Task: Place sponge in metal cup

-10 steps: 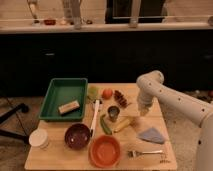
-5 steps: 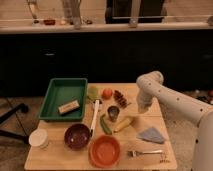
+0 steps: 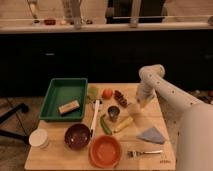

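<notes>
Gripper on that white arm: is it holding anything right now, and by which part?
It cannot be told. The gripper hangs low, just to the right of the metal cup, and whether anything sits in it does not show.

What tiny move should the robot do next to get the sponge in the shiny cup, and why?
Probably lower the gripper a little onto the sponge. The gripper hangs just above it, and the sponge seems to lie on the table, right of the metal cup, not inside it.
</notes>
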You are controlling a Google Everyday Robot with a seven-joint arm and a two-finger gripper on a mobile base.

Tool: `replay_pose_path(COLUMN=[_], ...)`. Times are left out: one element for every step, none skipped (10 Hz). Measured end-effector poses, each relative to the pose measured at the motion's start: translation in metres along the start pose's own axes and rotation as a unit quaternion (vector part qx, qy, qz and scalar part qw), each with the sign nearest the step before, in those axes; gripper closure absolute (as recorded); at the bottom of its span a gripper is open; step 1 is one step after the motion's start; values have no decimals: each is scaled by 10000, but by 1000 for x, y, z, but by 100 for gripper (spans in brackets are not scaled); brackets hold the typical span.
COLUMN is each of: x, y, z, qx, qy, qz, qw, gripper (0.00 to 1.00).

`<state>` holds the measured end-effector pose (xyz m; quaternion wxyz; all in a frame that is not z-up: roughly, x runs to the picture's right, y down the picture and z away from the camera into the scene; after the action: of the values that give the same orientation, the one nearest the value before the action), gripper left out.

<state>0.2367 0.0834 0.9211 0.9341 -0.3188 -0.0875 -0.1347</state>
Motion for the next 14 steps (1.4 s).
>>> replay_pose_path(x=[5, 9, 14, 17, 22, 28, 34, 39, 41, 44, 48, 53, 58, 60], y=[-1, -2, -4, -5, -7, -6, -7, -11, -16, -23, -28, -31, -35, -39], z=[-2, -4, -7, -8, -8, -7, -6, -2, 1, 6, 9, 12, 15, 17], qx=[20, 74, 141, 190, 250, 278, 303, 315, 333, 360, 387, 394, 395, 390], qy=[18, 42, 97, 122, 158, 184, 238, 309, 362, 406, 439, 475, 515, 531], qz=[-82, -163, -348, -559, -765, -915, -1032, -1164, -1254, -1344, -1390, -1423, -1476, -1510], qw=[10000, 9998, 9992, 9982, 9966, 9953, 9939, 9922, 9909, 9894, 9886, 9879, 9869, 9863], gripper=[20, 20, 20, 20, 20, 20, 20, 20, 20, 20, 20, 20, 20, 20])
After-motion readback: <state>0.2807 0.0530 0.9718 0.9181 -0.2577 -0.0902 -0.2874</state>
